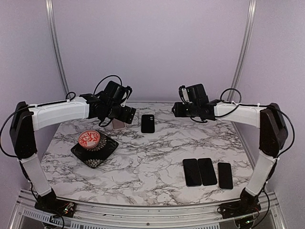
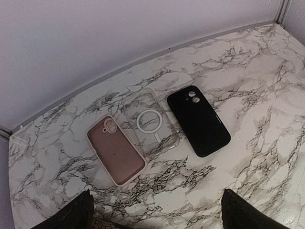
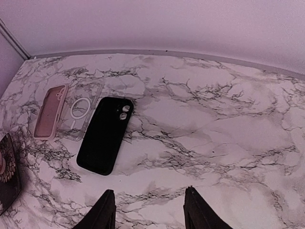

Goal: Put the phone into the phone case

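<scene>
Looking from above, I see the phones (image 1: 207, 171) lying side by side at lower right, well apart from the black case (image 1: 147, 123) at upper centre. My left claw (image 2: 157, 202) gapes wide and empty; the right claw (image 3: 149, 194) stands half-spread, gripping nothing

Robot lab cell. Plain lilac walls (image 1: 152, 43), aluminium frame posts (image 1: 56, 47), marble-print table (image 1: 157, 155) with two robot arms (image 1: 59, 112) bolted at its edge.

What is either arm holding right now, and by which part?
Nothing. The left fingers and right fingers are both empty, hovering above the marble table.
</scene>
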Robot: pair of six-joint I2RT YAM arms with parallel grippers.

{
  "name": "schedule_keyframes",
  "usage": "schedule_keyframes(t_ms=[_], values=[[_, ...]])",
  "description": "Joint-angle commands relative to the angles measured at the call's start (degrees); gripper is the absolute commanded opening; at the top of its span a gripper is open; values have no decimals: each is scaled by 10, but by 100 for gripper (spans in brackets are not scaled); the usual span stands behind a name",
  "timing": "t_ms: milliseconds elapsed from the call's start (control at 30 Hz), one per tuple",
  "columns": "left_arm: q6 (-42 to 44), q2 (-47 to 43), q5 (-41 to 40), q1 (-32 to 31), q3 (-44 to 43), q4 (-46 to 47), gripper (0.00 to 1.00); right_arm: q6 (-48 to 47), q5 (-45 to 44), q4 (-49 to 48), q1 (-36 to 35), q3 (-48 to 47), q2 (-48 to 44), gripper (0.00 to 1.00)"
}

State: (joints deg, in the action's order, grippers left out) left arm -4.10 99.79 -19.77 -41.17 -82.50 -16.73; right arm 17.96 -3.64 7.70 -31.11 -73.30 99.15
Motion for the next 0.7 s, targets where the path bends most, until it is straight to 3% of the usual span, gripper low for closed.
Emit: schedule_keyframes(t_ms=[0, 167, 367, 667], values=[[-50, 37, 17, 7, -22, -62, 93, 31, -34, 11, -37, -145, 150, 43], [-99, 43, 16, 12, -6, -61, 94, 51, -42, 66, -56, -330, 317, 36], [-125, -20, 57, 13, 57, -64, 94, 43, -106, 141, -87, -480, 442, 36], [-129, -53, 63, 12, 75, -63, 94, 56, -155, 167, -96, -450, 454, 36]])
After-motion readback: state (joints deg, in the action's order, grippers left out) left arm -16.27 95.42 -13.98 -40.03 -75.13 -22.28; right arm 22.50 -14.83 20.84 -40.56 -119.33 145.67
